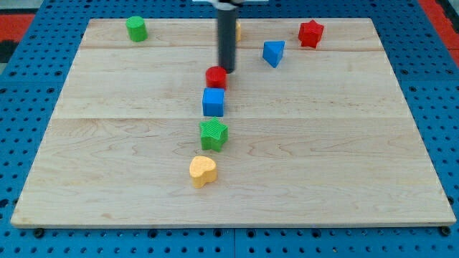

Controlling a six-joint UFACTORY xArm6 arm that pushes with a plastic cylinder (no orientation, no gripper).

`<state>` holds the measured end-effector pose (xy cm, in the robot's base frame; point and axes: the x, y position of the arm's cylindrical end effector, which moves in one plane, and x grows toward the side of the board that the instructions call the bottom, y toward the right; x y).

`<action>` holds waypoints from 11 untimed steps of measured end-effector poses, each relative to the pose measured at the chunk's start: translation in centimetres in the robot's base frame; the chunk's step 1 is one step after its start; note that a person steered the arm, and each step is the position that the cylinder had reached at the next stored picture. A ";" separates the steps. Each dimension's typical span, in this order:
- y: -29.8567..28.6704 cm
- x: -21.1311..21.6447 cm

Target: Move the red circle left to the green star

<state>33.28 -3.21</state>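
Nearest the view's bottom, a yellow heart (202, 171) is seen on the wooden board (344, 158), with the green star (213, 135) just above it. A blue cube (213, 102) is lined up next, and the red circle (216, 77) is found just beyond it, almost touching its far edge, so the circle is placed above the star, not at its left. My tip (227, 69) is set against the circle's upper right side. No pincer is carried by the rod, so none can be reported as spread or pressed. Farther back, a blue triangle (273, 53) is seen at the right. A red star (310, 34), a green cylinder (136, 29) and a yellow block (237, 30), half hidden by the rod, are ranged along the top.
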 end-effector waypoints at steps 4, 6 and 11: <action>-2.6 2.0; -6.1 8.3; -3.3 11.7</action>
